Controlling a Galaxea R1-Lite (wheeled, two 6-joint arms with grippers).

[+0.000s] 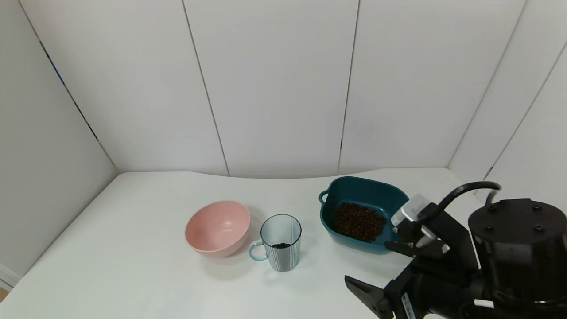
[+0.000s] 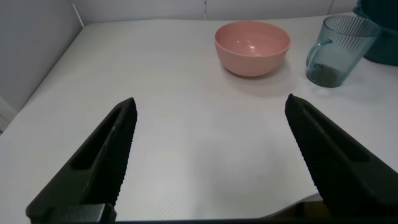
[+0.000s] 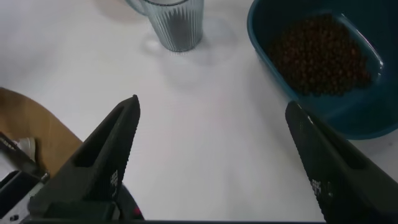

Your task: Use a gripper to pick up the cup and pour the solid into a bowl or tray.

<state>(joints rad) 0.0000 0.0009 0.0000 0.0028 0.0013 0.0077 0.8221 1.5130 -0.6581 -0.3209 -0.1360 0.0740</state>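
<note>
Right gripper (image 1: 385,270) hangs low over the near right part of the bench (image 1: 133,248), its jaws spread wide with nothing between them. Just beyond it sits the teal basin (image 1: 354,195), its long axis running from near-right to far-left, its small loop handle on the far-left rim; the brown solid (image 1: 359,221) lies heaped inside. Standing upright between the basin and a round pink bowl (image 1: 217,228), the ribbed cup (image 1: 281,241) turns its handle toward the bowl, a few dark pieces left at its bottom. Left gripper (image 2: 208,158) waits at the bench's near left, also wide open and empty. A small white tag on the right arm is unreadable.
</note>
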